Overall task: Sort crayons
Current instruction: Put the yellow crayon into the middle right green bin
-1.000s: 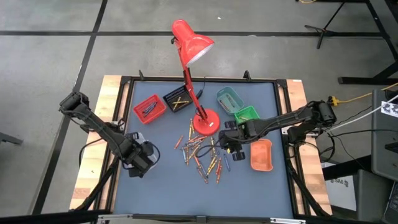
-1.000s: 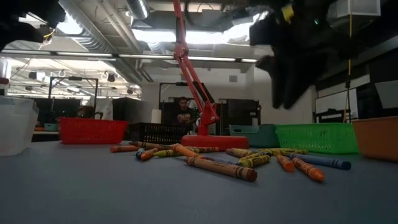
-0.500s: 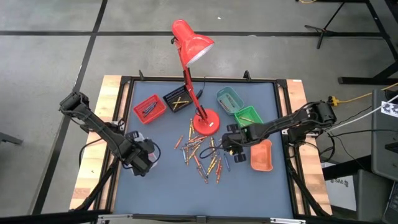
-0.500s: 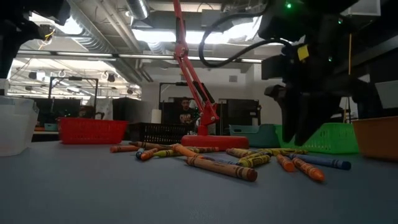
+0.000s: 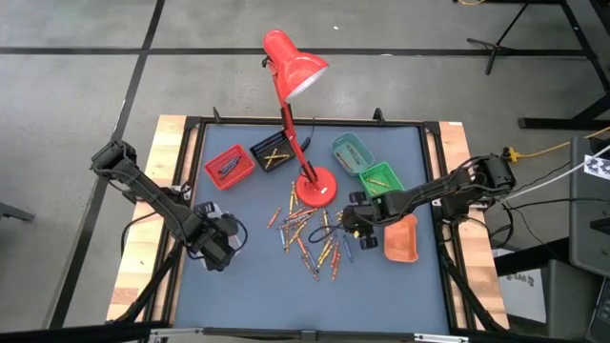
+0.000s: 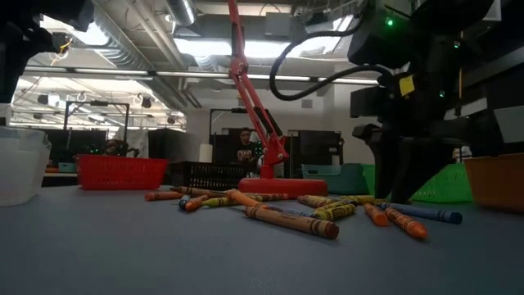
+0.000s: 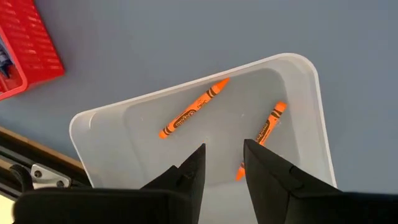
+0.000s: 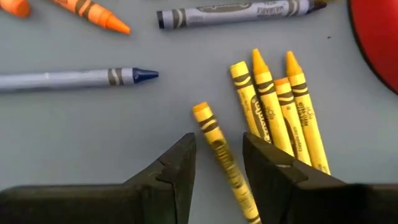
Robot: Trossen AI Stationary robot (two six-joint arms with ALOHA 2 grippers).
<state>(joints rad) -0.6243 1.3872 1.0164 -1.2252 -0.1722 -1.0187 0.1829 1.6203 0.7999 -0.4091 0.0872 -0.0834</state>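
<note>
Between the right gripper's (image 8: 216,163) parted, empty fingers, a yellow crayon (image 8: 224,154) on the mat.

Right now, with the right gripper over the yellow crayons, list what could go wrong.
1. The right gripper straddles one yellow crayon, but four more yellow ones lie close beside it; closing may nudge or catch a neighbour.
2. The red lamp base is near; a swing could bump it.

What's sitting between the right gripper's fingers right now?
A single yellow crayon lies on the mat between the open right gripper fingers, seen in the right wrist view.
</note>
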